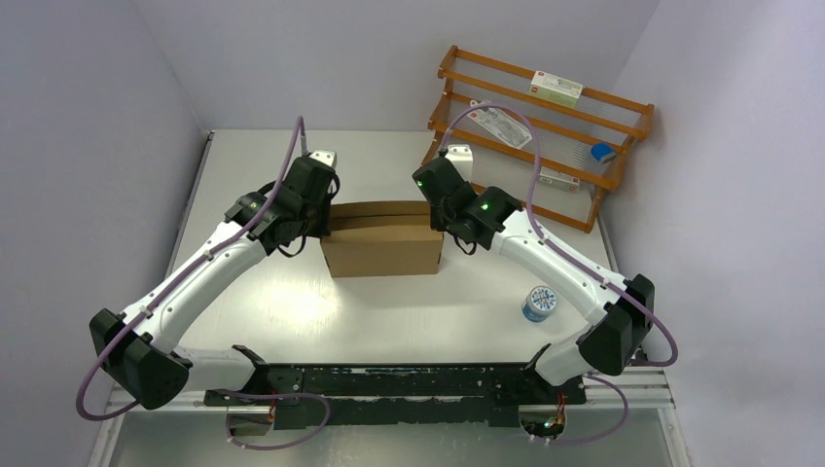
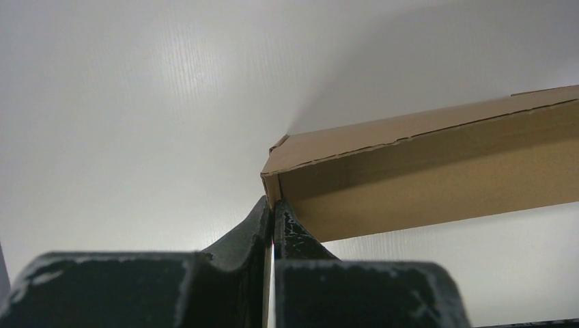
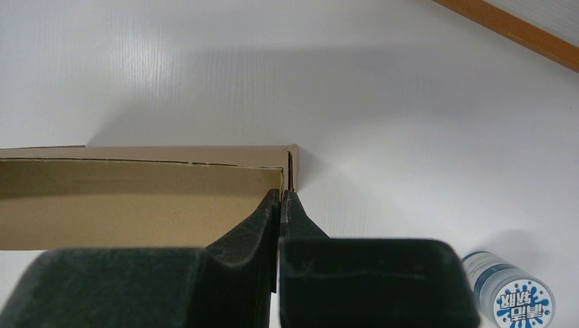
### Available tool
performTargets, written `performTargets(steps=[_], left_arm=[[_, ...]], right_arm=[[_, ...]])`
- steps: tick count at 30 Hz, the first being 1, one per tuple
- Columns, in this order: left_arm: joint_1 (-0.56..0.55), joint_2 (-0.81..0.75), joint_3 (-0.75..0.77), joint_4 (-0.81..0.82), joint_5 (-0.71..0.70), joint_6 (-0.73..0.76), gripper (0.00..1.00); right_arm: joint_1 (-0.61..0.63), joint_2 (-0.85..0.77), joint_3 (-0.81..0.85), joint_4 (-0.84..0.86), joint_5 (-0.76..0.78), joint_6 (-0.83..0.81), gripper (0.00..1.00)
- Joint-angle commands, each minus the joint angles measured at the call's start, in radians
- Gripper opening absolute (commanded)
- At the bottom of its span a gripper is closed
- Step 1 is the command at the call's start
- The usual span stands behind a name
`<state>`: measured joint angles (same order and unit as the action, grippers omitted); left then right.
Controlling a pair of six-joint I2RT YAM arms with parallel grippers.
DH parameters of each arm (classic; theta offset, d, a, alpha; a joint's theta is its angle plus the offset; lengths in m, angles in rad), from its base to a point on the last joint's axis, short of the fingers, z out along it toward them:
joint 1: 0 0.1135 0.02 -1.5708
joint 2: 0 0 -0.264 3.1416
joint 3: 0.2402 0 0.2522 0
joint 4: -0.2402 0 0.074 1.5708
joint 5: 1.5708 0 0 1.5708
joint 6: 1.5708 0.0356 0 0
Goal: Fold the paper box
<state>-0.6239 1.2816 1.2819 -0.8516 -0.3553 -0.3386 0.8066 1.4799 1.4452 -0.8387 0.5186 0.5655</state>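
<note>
Paper box (image 1: 381, 248): plain brown corrugated cardbd, unmarked, folded into a low rectangular shape w/ walls upright, long side facing near edge, approx. mid-counter (image 1: 292, 302).

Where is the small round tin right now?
Top view: the round tin stands right of the paper box, apart from it, beside the right arm.

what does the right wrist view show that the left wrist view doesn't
Only the right wrist view: the right claw pinched on one end wall of the paper box, a blue-and-white tin, and a strip of the wooden rack. Only the left wrist view: the left claw pinched on the box's other end. Both: the brown box and the white table.
</note>
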Motion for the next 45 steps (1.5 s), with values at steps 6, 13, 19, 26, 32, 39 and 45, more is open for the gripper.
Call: performTargets(steps=[6,13,19,26,32,39,45], left_arm=[[-0.031,0.014,0.02,0.059,0.143,-0.043,0.05],[-0.031,0.009,0.022,0.079,0.17,-0.055,0.05],[-0.031,-0.001,0.042,0.099,0.189,-0.065,0.05],[-0.031,0.006,0.045,0.087,0.175,-0.056,0.05],[-0.03,0.019,0.021,0.045,0.11,-0.043,0.05],[-0.031,0.015,0.019,0.029,0.06,-0.034,0.05],[-0.033,0.012,-0.014,0.047,0.067,-0.041,0.05]], right_arm=[[0.037,0.028,-0.029,0.024,-0.054,0.017,0.0],[0.045,0.031,-0.032,0.03,-0.056,0.015,0.0],[0.046,0.034,-0.028,0.032,-0.058,0.012,0.0],[0.046,0.023,-0.044,0.039,-0.055,0.007,0.0],[0.048,0.025,-0.049,0.044,-0.047,-0.018,0.0],[0.05,0.029,-0.059,0.045,-0.034,-0.021,0.0],[0.055,0.027,-0.072,0.066,-0.057,-0.012,0.0]])
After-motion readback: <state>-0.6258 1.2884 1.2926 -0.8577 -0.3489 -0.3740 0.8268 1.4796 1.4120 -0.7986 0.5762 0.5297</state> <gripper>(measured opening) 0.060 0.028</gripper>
